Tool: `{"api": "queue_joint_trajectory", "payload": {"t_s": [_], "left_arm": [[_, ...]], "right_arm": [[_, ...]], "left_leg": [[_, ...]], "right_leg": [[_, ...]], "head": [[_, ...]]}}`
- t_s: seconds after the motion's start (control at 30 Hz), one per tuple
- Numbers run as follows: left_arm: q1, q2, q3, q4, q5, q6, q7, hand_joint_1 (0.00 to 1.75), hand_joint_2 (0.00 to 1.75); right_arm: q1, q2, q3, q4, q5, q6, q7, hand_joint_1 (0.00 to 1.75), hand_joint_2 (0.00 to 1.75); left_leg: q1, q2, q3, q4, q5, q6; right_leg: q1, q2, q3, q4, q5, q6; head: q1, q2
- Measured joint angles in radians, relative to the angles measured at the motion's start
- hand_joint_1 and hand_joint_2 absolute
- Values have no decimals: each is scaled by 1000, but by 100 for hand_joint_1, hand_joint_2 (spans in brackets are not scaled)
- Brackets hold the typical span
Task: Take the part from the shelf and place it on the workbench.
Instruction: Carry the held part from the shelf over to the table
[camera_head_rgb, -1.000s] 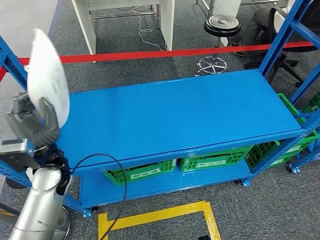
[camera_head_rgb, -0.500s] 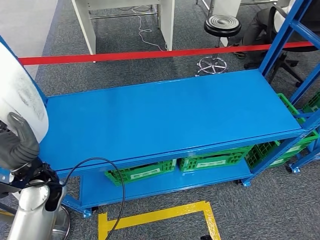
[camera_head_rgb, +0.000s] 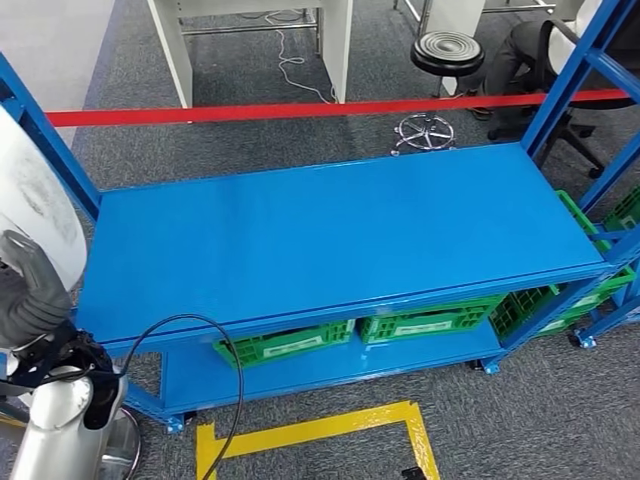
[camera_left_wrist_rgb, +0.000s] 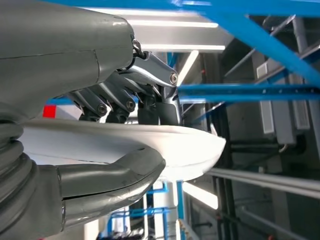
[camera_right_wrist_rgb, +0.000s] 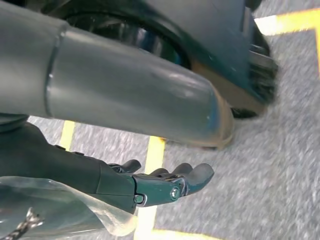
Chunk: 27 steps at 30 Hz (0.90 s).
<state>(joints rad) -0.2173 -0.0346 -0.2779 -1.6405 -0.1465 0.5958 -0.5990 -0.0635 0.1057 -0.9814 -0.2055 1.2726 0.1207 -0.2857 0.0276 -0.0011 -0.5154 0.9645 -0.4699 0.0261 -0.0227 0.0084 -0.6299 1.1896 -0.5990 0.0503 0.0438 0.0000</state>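
left hand (camera_head_rgb: 30, 295) gripping white part (camera_head_rgb: 34, 205), shelf (camera_head_rgb: 340, 235) edge

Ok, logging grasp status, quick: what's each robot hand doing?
Left robot hand: holding the white part.
Right robot hand: open, empty.

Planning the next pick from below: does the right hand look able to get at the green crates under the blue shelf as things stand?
Probably not yet. The right hand hangs open over the floor's yellow line, while the green crates sit tucked under the blue shelf.
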Motion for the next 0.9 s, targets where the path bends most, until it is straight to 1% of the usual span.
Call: {"api": "queue_joint_trajectory", "payload": {"t_s": [0.03,0.07,0.1,0.13,0.17,0.2,0.23,0.27,0.3,0.33,0.37,0.4,0.47,0.53,0.6,0.63,0.67,0.77,0.8,0.87,0.9], "left_arm": [[5,1,0,0,1,-4,-1,175,175],[9,2,-1,0,2,-8,-2,175,175],[11,4,-1,0,2,-13,-4,175,175],[12,5,-1,-1,2,-16,-5,175,175],[12,6,-1,-1,3,-19,-6,175,175],[12,7,-1,-3,3,-21,-8,175,175],[13,8,-1,-4,3,-23,-9,175,175],[13,9,-1,-5,3,-25,-10,175,175],[14,10,-1,-7,3,-27,-10,175,175],[14,11,-1,-8,3,-29,-11,175,175],[14,12,-1,-8,3,-30,-11,175,175],[14,13,-1,-9,3,-30,-11,175,175],[14,13,-1,-10,3,-30,-11,175,175],[14,13,-1,-10,3,-30,-11,175,175],[14,13,-1,-10,3,-30,-11,175,175],[14,13,-1,-10,3,-30,-11,175,175],[14,13,-1,-10,3,-30,-11,175,175],[15,13,-1,-10,2,-30,-11,175,175],[15,13,-1,-10,2,-30,-11,175,175],[15,14,-1,-10,2,-30,-10,175,175],[15,14,-1,-11,2,-30,-10,175,175]], "right_arm": [[1,0,-2,0,-3,10,-7,0,0],[2,0,-4,0,-7,21,-13,0,0],[3,0,-7,0,-10,31,-18,0,0],[3,0,-10,0,-12,41,-21,0,0],[3,0,-13,1,-14,49,-22,0,0],[1,0,-14,2,-15,55,-24,0,0],[0,0,-16,3,-16,58,-24,0,0],[0,1,-16,4,-16,60,-24,0,0],[0,1,-17,4,-17,60,-25,0,0],[1,1,-18,4,-18,58,-24,0,0],[2,2,-20,4,-18,57,-24,0,0],[3,2,-21,5,-18,56,-24,0,0],[2,3,-22,5,-18,55,-24,0,0],[2,3,-22,5,-17,54,-24,0,0],[2,3,-23,5,-17,54,-24,0,0],[2,3,-23,5,-16,53,-23,0,0],[1,3,-23,5,-15,50,-23,0,0],[1,3,-23,5,-10,41,-16,0,0],[1,3,-22,5,-8,39,-12,0,0],[1,2,-22,5,-7,37,-8,0,0],[1,3,-22,5,-6,36,-6,0,0]], "left_leg": [[0,1,0,2,-2,-1],[0,1,0,4,-5,-3],[1,0,0,9,-9,-7],[3,0,0,16,-15,-12],[3,-1,-1,24,-22,-19],[3,-2,-4,35,-29,-27],[1,-2,-8,42,-34,-35],[0,-2,-12,47,-37,-40],[-1,-2,-14,48,-37,-40],[-1,-2,-14,46,-35,-37],[-1,-3,-14,44,-34,-31],[-2,-3,-13,43,-32,-25],[-2,-2,-12,41,-28,-18],[-1,-2,-11,38,-26,-15],[0,-2,-11,35,-26,-15],[0,-2,-11,35,-26,-17],[1,-2,-11,34,-26,-21],[3,-2,-12,33,-26,-45],[3,-2,-12,32,-26,-51],[2,-2,-13,36,-27,-53],[0,-2,-15,40,-28,-48]], "right_leg": [[-1,0,-31,48,-5,4],[-3,-1,-47,63,8,7],[-4,-1,-46,39,39,9],[-6,-3,-27,-19,82,12],[-6,-3,-3,-78,111,14],[-7,-3,20,-130,129,12],[-6,-2,33,-158,132,6],[-5,0,37,-164,125,-3],[-6,2,38,-167,125,-11],[-6,2,35,-165,126,-17],[-7,3,35,-166,127,-19],[-7,4,34,-166,127,-19],[-5,6,34,-166,127,-22],[-2,5,34,-166,125,-26],[1,5,34,-166,125,-30],[3,4,34,-165,125,-31],[3,4,34,-165,125,-32],[4,3,34,-165,125,-33],[4,2,34,-165,125,-33],[0,2,36,-167,128,-31],[-3,2,37,-170,131,-28]], "head": [[1,0],[1,0],[1,0],[1,0],[2,0],[4,0],[4,0],[3,0],[2,0],[-1,0],[-3,0],[-4,0],[-7,0],[-7,0],[-7,0],[-7,0],[-7,0],[-7,0],[-6,0],[-6,0],[-7,0]]}}
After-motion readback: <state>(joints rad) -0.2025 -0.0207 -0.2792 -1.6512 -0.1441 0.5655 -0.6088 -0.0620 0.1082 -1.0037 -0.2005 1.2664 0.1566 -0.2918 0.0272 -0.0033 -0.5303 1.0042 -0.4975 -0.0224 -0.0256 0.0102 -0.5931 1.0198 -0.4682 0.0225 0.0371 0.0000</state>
